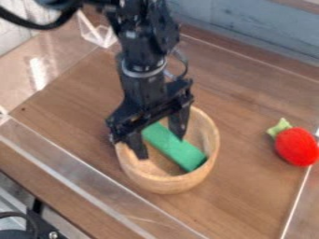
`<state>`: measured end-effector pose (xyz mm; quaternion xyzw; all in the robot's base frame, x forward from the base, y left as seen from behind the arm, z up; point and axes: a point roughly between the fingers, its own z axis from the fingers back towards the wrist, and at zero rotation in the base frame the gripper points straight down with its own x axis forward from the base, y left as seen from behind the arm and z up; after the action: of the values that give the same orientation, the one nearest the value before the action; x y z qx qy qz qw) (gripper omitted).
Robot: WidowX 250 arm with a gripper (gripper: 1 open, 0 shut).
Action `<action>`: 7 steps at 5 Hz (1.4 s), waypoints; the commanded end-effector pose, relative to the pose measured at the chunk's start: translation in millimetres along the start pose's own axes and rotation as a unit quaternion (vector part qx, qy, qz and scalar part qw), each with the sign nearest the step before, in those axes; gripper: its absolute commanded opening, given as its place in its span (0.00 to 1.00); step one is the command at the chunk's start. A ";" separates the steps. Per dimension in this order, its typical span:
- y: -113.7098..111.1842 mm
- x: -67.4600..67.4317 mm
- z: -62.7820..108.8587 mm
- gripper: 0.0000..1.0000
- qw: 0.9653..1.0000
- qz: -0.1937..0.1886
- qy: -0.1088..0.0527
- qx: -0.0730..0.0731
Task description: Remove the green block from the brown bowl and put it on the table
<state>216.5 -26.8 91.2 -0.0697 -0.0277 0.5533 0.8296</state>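
The green block (174, 148) lies flat inside the brown bowl (167, 176), slanting from upper left to lower right. My gripper (155, 144) points straight down into the bowl and stands open. One finger reaches down at the block's left end near the bowl's left rim, the other at the block's upper right side. The block's left end is partly hidden behind the fingers. I cannot tell if the fingers touch the block. The bowl rests on the dark wood table (249, 93).
A red strawberry-like toy (294, 145) with a green top lies at the right edge of the table. A clear plastic piece (95, 34) stands at the back left. Clear plastic edging (50, 168) runs along the table's front left side.
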 end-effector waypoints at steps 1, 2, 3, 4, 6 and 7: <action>-10.6 -1.8 0.1 1.00 0.999 0.001 -0.015 -0.029; -8.4 -2.7 -9.1 1.00 0.999 -0.004 -0.015 -0.030; -6.6 -1.5 -17.4 1.00 0.999 -0.013 -0.014 -0.026; -7.2 -1.2 -17.1 1.00 0.999 -0.029 -0.021 -0.025; -9.5 10.1 -11.8 1.00 0.999 -0.043 -0.028 -0.018; -8.9 18.8 -6.5 1.00 0.998 -0.047 -0.027 -0.011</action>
<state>224.3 -14.3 76.5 -0.0523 -0.0431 0.5154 0.8543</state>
